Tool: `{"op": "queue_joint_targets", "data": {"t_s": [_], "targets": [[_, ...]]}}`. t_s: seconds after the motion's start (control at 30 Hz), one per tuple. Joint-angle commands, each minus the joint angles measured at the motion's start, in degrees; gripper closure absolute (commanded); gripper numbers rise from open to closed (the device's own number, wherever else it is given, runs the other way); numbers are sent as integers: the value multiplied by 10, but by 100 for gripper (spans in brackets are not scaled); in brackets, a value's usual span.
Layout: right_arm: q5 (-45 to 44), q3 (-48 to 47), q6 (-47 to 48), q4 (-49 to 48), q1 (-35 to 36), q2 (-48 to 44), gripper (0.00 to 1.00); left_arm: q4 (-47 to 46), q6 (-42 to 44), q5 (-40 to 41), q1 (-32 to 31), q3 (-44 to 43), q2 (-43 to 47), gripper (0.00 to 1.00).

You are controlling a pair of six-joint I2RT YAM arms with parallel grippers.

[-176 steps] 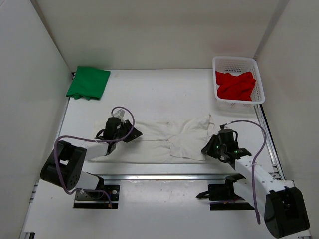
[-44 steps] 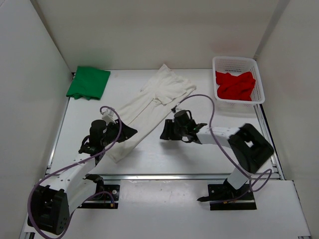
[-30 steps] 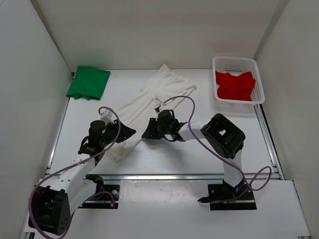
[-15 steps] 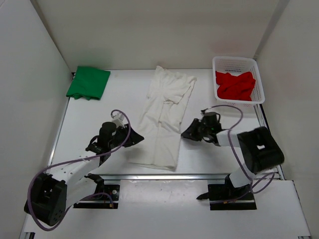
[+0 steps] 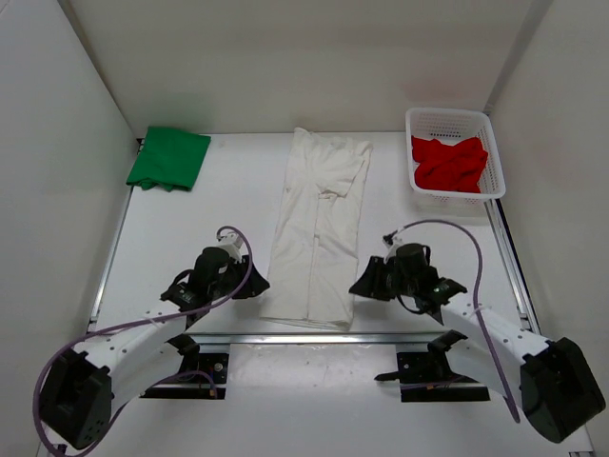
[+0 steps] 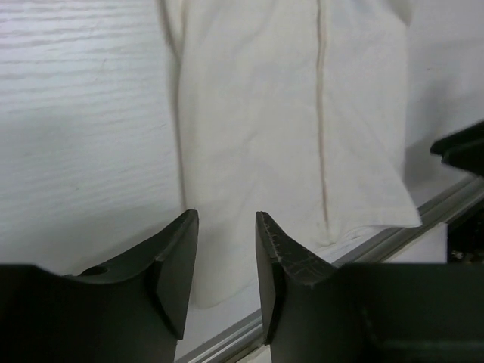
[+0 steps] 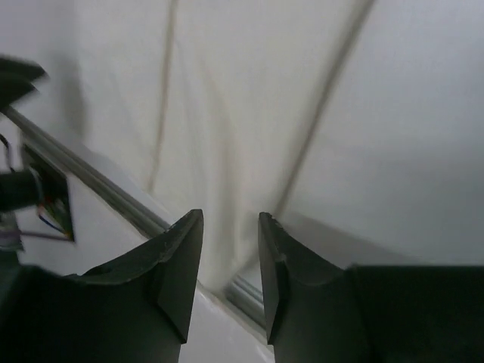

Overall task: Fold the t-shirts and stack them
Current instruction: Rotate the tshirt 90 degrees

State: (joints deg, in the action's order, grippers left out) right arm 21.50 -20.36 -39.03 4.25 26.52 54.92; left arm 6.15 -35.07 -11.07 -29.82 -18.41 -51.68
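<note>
Both jaws gape empty, flanking the near end of the white t-shirt [image 5: 319, 228].

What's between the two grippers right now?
The white shirt: its near end lies flat between the left gripper and the right gripper, shown in the top view.

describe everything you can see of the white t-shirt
The white t-shirt is soft, cream-white cloth folded lengthwise into a long narrow strip, with seams and creases running along it. It lies flat on the table, its narrower end far and its wider end by the front edge. The left gripper and right gripper flank its near end, both open, holding nothing.
</note>
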Motion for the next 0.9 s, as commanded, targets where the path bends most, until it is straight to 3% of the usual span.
{"op": "queue_joint_targets", "data": {"t_s": [0.0, 0.1, 0.2, 0.27, 0.43, 0.63, 0.87], "targets": [[-54, 40, -45, 103, 68, -55, 65, 93, 33, 83, -10, 17, 50, 52], [-59, 62, -81, 116, 121, -94, 65, 90, 30, 82, -18, 21, 48, 51], [-77, 33, -81, 147, 148, -97, 96, 88, 31, 74, -13, 21, 33, 52], [-109, -11, -62, 168, 164, -91, 100, 91, 28, 80, -16, 20, 39, 52], [-74, -37, -33, 102, 143, -42, 100, 83, 31, 69, -5, 23, 47, 54], [-67, -21, -40, 54, 188, 67, 100, 71, 26, 54, -8, 29, 38, 55], [-94, -42, -55, 115, 236, 74, 97, 88, 29, 53, -22, 24, 37, 52]]}}
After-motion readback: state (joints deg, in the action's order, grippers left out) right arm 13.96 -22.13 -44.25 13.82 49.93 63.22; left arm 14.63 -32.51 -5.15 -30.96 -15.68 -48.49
